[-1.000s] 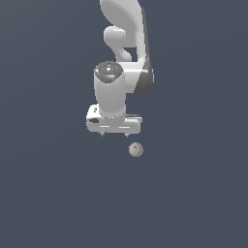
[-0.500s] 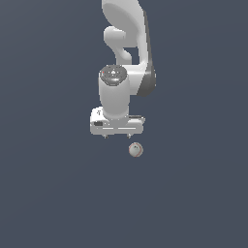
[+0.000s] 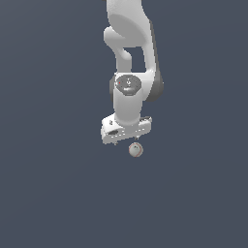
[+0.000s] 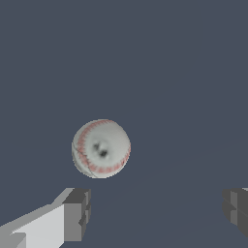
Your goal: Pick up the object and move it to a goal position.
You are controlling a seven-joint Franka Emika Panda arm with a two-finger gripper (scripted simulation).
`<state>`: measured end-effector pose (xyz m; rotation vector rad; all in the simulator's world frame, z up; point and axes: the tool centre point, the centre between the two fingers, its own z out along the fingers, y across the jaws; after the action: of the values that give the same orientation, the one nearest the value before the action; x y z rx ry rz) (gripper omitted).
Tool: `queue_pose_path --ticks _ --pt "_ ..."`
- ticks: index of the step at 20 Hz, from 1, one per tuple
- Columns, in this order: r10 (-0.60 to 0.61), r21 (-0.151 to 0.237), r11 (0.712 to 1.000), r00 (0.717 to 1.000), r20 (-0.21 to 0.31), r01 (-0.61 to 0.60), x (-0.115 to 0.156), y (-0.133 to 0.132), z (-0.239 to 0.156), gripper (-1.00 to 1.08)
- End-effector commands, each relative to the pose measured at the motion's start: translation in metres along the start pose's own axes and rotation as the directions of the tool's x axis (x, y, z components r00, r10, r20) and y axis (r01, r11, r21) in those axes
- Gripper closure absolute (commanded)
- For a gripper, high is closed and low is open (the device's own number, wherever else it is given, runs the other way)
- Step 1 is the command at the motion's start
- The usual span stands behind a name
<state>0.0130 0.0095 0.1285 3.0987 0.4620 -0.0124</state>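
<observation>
Since earlier, our end effector [image 3: 127, 141] swung closer, fingers spread wide; we should centre over the ball [image 3: 135, 149] before descending.

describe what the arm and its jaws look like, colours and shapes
The arm is glossy white with rounded, bulging links and dark grey bands at the joints. A round dark grey cap with small red marks sits on the wrist. The gripper has a flat, boxy white body. In the wrist view its fingers are blocky, with dark grey pads. No cables show.
</observation>
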Motion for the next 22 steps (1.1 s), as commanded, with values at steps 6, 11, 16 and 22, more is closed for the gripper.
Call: queue_pose_path --ticks 6,11,16,22 --pt "-0.223 0.002 0.975 0.975 -0.006 0.223 0.011 -0.030 0.020 -0.92" --pt "-0.305 0.003 0.952 0.952 -0.009 0.305 0.014 -0.042 0.027 -0.92" --pt "-0.339 0.004 0.941 0.941 -0.011 0.339 0.016 -0.047 0.030 -0.92" --pt "-0.335 0.004 0.942 0.942 -0.010 0.335 0.015 -0.047 0.036 -0.92"
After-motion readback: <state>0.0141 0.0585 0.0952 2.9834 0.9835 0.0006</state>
